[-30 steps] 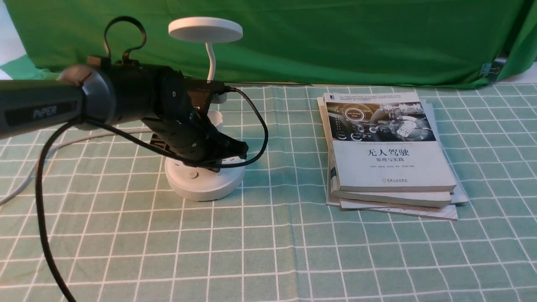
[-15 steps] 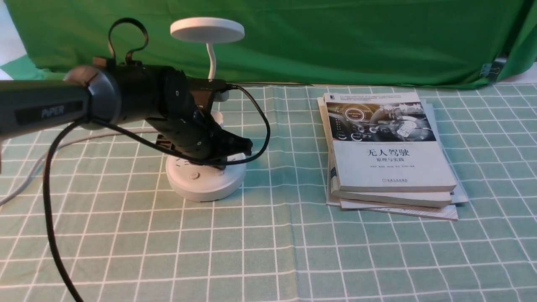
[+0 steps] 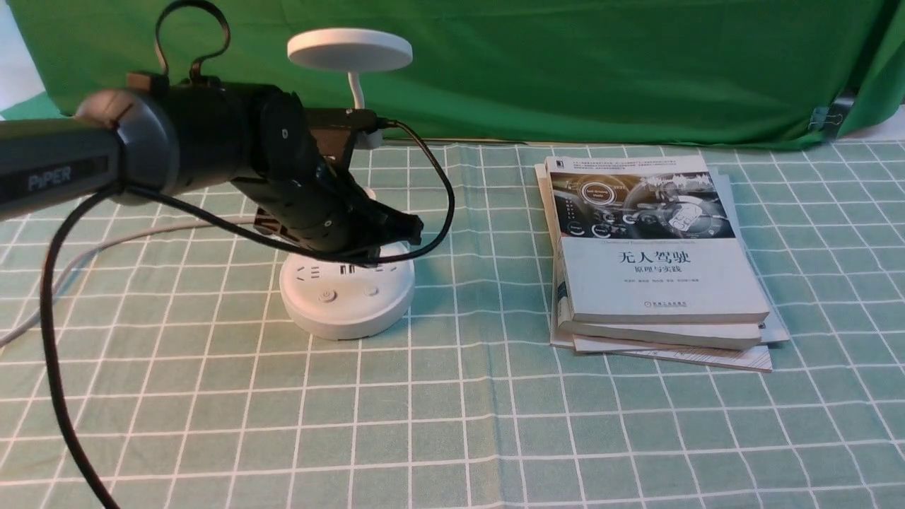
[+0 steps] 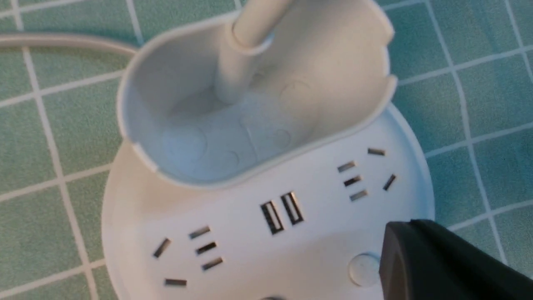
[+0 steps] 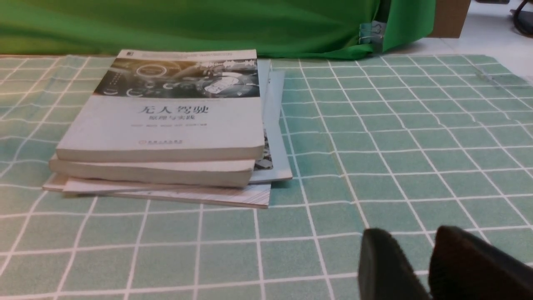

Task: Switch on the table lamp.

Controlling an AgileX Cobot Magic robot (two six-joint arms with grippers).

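Currently, table lamp (image 3: 346,304) upright on left part of desk (image 3: 565,438), beyond its near edge; round base down, disc head raised toward the green curtain (image 3: 495,63). Left gripper (image 4: 410,250) above the base, fingers over the button side; they look pressed together in the left wrist view, partly cut off by the frame. Desk surface: green cloth, white grid lines, slight creases running near to far between lamp and books. Stack of books (image 3: 657,276) right of lamp, well apart, looser sheets under it. Grey cable (image 3: 106,244) runs left from behind the lamp. Curtain closes off the far side; binder clip (image 3: 826,119) at its right end. Right gripper (image 5: 416,250): fingers spread slightly, a gap between them.
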